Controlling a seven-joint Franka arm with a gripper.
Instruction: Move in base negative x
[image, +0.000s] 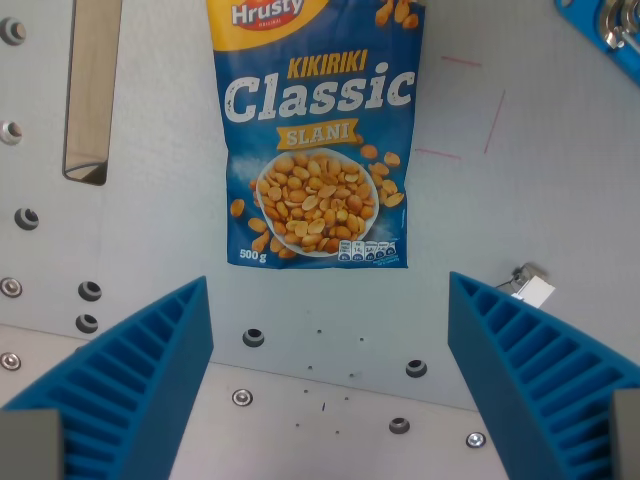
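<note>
A blue and yellow bag of salted peanuts (318, 130), printed "Kikiriki Classic Slani", lies flat on the grey metal table (520, 200) in the upper middle of the wrist view. My gripper (330, 350) is open and empty. Its two blue ribbed fingers stand wide apart, one at the lower left (140, 375) and one at the lower right (535, 365). The bag lies beyond the fingertips, apart from them, roughly centred between them.
A long slot (90, 90) cuts the table at the upper left. Screw holes and bolts (253, 337) dot the plate. A blue part with metal (605, 30) sits at the top right corner. A small white tag (533, 287) lies by the right finger. Thin red lines (470, 110) mark the table.
</note>
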